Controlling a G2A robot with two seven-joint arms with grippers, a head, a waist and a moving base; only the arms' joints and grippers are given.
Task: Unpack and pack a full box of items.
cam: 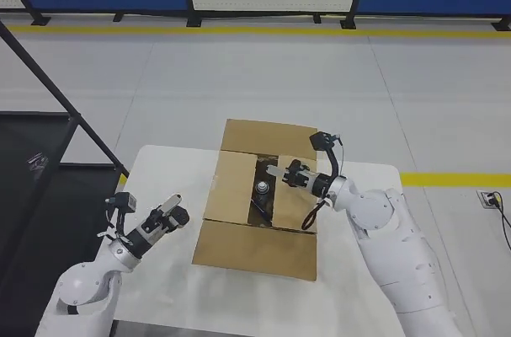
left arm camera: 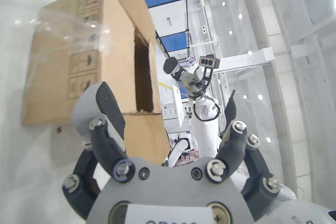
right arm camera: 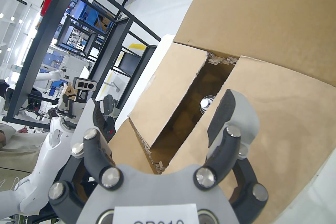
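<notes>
A brown cardboard box (cam: 255, 202) stands at the far edge of the white table (cam: 167, 173), its top flaps folded over with a gap between them. Down in the gap stands a dark bottle with a pale cap (cam: 259, 187), also seen as a cap (right arm camera: 206, 103) in the right wrist view. My right gripper (cam: 290, 174) hovers open over the box's right flap (right arm camera: 275, 114), beside the gap, fingers (right arm camera: 227, 114) holding nothing. My left gripper (cam: 172, 211) is open left of the box, above the table, its fingers (left arm camera: 110, 107) pointing at the box's side (left arm camera: 78, 64).
A black metal rack (cam: 36, 160) stands off the table's left side. Loose clear tape (left arm camera: 68, 28) hangs on the box's side wall. Bare table lies left and right of the box, and its far edge is close to the box's far flap.
</notes>
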